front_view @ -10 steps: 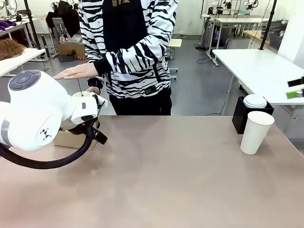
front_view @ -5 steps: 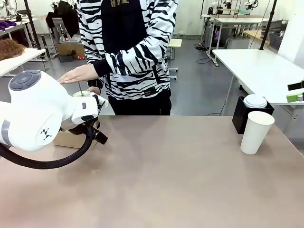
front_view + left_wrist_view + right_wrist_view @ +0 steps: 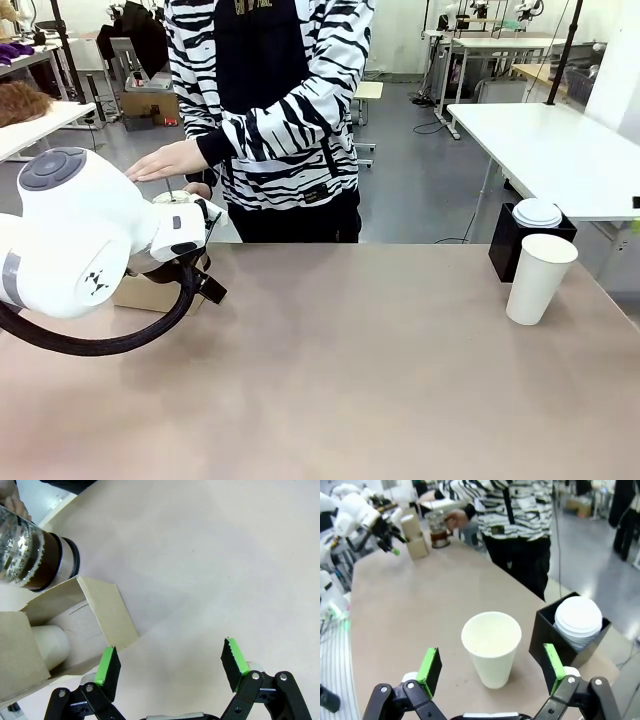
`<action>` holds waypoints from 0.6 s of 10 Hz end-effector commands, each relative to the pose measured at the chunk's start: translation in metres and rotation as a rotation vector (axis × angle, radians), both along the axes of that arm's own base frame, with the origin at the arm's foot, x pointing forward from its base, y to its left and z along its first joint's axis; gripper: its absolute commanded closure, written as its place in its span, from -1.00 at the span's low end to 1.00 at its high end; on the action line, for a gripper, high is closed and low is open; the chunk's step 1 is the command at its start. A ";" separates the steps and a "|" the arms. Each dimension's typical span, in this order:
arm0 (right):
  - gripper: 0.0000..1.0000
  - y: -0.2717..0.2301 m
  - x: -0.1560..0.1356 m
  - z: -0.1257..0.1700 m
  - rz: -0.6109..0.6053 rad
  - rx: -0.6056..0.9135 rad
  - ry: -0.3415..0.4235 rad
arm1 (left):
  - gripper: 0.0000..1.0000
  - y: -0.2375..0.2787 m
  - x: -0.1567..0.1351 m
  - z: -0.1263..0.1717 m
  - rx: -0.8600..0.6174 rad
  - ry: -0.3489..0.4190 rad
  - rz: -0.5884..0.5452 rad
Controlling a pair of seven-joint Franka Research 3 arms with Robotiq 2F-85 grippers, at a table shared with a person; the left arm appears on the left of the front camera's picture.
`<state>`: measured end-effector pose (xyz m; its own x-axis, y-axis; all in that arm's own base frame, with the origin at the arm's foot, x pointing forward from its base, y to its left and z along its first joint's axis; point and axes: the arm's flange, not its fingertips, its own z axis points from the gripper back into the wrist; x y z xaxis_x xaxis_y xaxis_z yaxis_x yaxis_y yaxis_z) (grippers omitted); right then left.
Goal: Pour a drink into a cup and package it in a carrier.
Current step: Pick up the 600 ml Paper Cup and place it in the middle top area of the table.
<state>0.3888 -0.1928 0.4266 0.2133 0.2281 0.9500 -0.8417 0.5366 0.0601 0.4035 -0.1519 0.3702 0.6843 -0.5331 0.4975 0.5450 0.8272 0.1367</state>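
Front view – cup [image 3: 540,277] upright on tabletop [image 3: 350,380] at 3 o'clock, just beside black box [image 3: 505,255]; carrier [image 3: 150,294] at 9 o'clock, behind left arm [image 3: 80,235].
Left wrist view – left end effector [image 3: 170,655] spread wide, empty; carrier at 9 o'clock, drink [image 3: 47,570] in glass jug [image 3: 17,550] at 10.
Right wrist view – right end effector [image 3: 491,655] spread wide, empty; cup centre, box at 3.

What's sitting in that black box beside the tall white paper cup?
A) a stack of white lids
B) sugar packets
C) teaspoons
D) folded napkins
A: in the right wrist view, the black box next to the cup holds a stack of round white lids.
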 end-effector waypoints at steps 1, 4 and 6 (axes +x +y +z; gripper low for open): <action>-1.00 -0.015 0.009 -0.044 0.078 0.077 -0.076 | -1.00 0.000 0.000 0.000 -0.001 0.000 -0.001; -1.00 -0.010 0.014 -0.114 0.091 0.154 -0.123 | -1.00 0.000 0.000 0.000 -0.001 0.000 -0.001; -1.00 0.008 0.014 -0.145 0.119 0.174 -0.144 | -1.00 0.000 0.000 0.000 -0.001 0.000 -0.001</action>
<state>0.3942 -0.1842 0.2839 0.1039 0.0815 0.9912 -0.8988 0.4345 0.0585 0.4035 -0.1519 0.3701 0.6844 -0.5332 0.4973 0.5450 0.8272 0.1368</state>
